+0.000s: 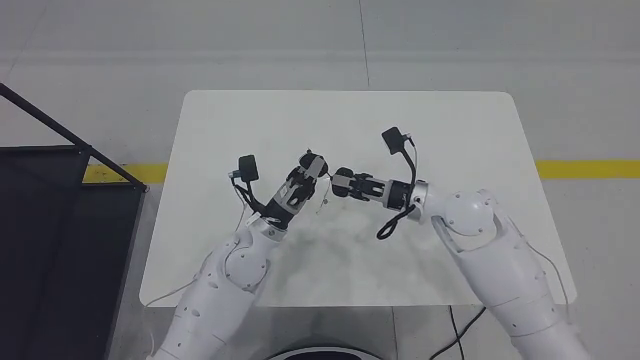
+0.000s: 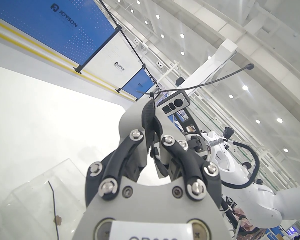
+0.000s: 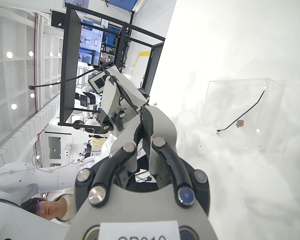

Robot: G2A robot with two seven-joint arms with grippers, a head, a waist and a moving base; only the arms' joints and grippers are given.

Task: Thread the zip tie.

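One zip tie (image 2: 215,81) is pinched at the tips of the clenched left jaws. A second zip tie (image 3: 250,109) lies in one clear box (image 3: 275,88), well apart from them. The right jaws, closed too, sit just beside the left jaws.

The zip tie (image 2: 215,81) looks matt black plastic — the table (image 1: 450,130) smooth white (box (image 3: 270,116) clear, glossy).

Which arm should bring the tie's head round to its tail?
Right, probably: the left pincer is shut on the zip tie near its tail, and the right pincer sits just beside it.
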